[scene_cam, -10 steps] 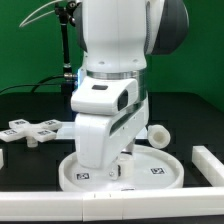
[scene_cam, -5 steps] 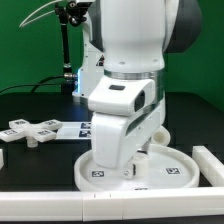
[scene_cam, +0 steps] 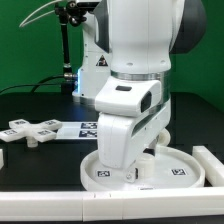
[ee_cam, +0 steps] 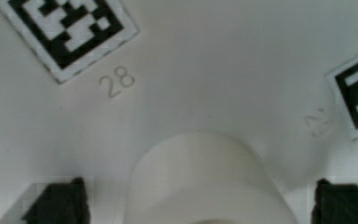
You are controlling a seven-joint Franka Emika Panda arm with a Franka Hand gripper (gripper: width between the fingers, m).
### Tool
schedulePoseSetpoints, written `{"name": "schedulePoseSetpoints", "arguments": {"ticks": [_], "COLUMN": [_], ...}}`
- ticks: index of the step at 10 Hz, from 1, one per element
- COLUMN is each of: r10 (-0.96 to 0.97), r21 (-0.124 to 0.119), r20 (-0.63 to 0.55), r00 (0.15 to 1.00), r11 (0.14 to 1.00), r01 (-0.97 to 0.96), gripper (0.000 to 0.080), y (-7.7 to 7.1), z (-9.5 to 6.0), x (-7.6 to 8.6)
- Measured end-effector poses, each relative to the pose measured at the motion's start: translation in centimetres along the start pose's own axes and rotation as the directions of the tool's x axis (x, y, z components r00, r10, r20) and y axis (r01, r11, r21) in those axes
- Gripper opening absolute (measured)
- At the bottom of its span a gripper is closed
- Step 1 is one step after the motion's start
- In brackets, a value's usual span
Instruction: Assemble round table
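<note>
The large rimmed round disc [scene_cam: 185, 172] lies flat at the table's front, towards the exterior view's right. My gripper [scene_cam: 134, 168] hangs straight down onto it, and the arm hides most of its middle. In the wrist view the disc's flat face [ee_cam: 194, 90] with two square tags fills the picture. My gripper [ee_cam: 202, 202] is open, one dark finger [ee_cam: 59, 203] at each side. A blurred white rounded part [ee_cam: 194, 178] rises between them, touching neither; I cannot tell what it is. The cross-shaped piece [scene_cam: 30, 130] lies at the exterior view's left. The post is visible beneath it.
The marker board [scene_cam: 88, 128] lies behind the arm at mid-table. A long white rail [scene_cam: 211, 160] sits just beyond the disc on the exterior view's right. Another white rail end [scene_cam: 3, 157] shows at the left edge. A black stand [scene_cam: 68, 50] rises at the back.
The arm and the round disc have slid together towards the exterior view's right, close to the rail. The jaws have opened wider.
</note>
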State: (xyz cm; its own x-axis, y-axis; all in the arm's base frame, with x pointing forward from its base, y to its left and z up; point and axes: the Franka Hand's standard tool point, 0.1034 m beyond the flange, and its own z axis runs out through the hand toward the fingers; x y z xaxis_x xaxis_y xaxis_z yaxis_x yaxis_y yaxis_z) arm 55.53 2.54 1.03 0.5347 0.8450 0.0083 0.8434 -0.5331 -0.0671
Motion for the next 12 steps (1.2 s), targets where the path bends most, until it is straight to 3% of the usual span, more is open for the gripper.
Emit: {"name": "schedulePoseSetpoints", "arguments": {"ticks": [2, 4, 6, 9, 12], "r10": [0.014, 0.114, 0.213, 0.289, 0.295], "r21": [0.0, -0.004, -0.01, -0.016, -0.016], "r20": [0.004, 0.019, 0.024, 0.021, 0.022], "r00": [1.0, 0.993, 0.977, 0.957, 0.955], "r11": [1.0, 0.993, 0.977, 0.957, 0.956], "r01": [-0.014, -0.114, -0.213, -0.289, -0.294], "gripper": [0.0648, 0.0649, 0.0649, 0.0649, 0.0649], "y": [-0.8, -2.1, -4.0, -6.9, -6.7], "z": [-0.6, -1.9, -3.1, -2.9, -2.8], "x": [-0.5, -2.7, -3.8, -2.6, -2.8]}}
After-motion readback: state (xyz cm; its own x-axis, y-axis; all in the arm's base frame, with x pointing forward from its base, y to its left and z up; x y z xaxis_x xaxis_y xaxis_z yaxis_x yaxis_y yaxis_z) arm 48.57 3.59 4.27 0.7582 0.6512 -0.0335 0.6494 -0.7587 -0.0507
